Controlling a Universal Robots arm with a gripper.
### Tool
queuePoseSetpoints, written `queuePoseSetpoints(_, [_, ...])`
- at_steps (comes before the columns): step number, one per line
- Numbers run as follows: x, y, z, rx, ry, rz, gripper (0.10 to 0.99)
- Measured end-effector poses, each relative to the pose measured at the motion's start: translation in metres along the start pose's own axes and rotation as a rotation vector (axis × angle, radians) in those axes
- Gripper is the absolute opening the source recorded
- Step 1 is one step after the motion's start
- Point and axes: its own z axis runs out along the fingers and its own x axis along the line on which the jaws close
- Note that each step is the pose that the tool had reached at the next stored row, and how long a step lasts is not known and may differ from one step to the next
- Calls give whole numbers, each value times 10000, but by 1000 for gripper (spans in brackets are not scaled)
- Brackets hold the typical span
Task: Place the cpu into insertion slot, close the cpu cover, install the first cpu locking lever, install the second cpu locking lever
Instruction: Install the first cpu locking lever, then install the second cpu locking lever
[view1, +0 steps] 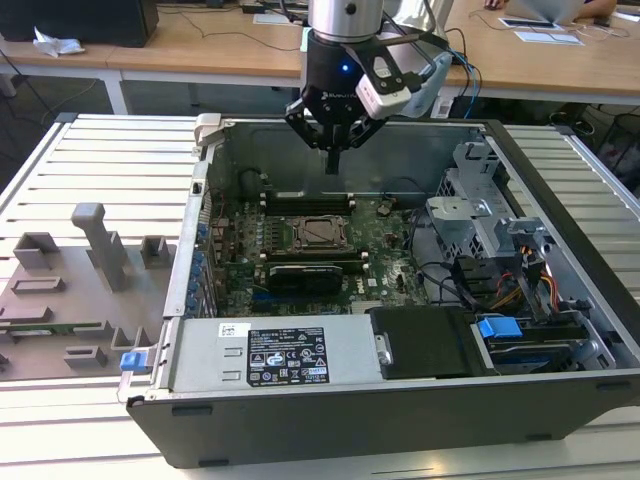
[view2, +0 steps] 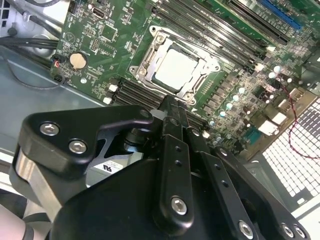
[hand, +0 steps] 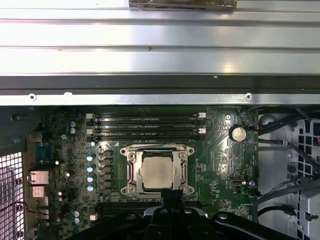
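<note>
Gripper (view1: 334, 160) hangs above the open computer case (view1: 560, 385), fingers pressed together, holding nothing. The cpu (hand: 156, 171) sits in its socket under the closed cpu cover (hand: 131, 171) on the motherboard (view2: 95, 50). Memory slots (hand: 145, 131) flank it; cables (view1: 520, 285) at the exterior view's right.

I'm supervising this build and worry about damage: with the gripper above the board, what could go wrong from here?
1. The gripper hangs inside the case above the memory slots; a skewed descent could hit them rather than the socket.
2. The cpu sits in the socket with the cpu cover around it; pressing there off-centre might shift or scratch the chip.
3. Loose cables lie on the exterior view's right and could snag.
</note>
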Motion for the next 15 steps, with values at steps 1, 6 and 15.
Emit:
queuePoseSetpoints(1, [0, 0, -2, -2, -1, 0, 106])
queuePoseSetpoints(6, [0, 0, -4, 0, 0, 0, 106])
queuePoseSetpoints(15, [0, 0, -6, 0, 0, 0, 106])
